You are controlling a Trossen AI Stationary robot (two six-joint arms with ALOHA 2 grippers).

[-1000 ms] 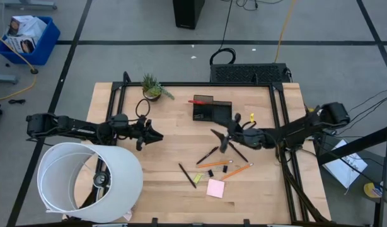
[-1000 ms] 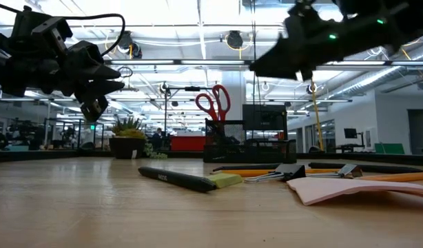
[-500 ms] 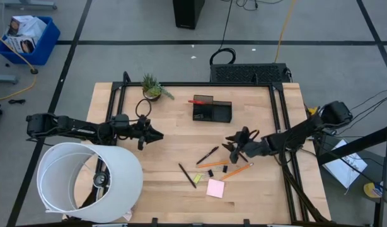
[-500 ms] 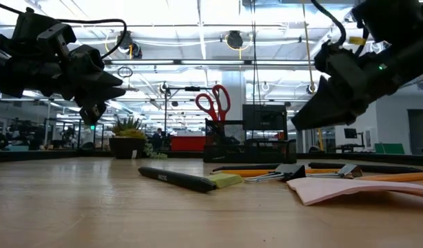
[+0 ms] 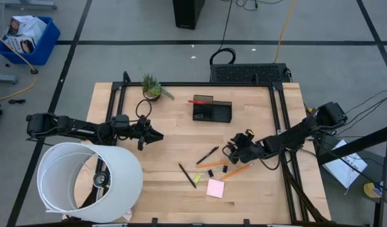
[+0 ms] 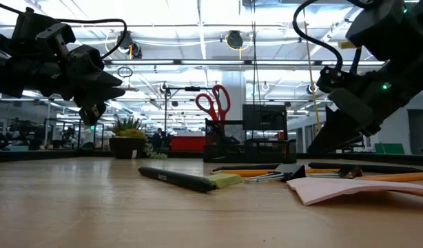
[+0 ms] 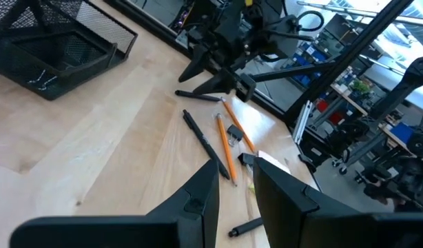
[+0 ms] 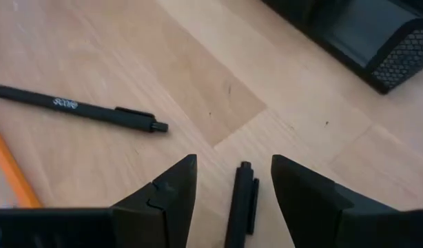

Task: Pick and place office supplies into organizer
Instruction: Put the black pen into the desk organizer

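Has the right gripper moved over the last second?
Yes. The right gripper has moved away from the organizer toward the near table edge, now open over a black pen.

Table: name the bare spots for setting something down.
Free: wood between the left gripper and the organizer, and the strip past the organizer toward the table's right edge. Crowded: pens, pencils, sticky pad near the right gripper.

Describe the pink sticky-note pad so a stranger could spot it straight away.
On the wooden table, look below the dark organizer to the scatter of pens and pencils near the right gripper. The pink sticky-note pad lies at that scatter's near edge, the only flat square among thin sticks.
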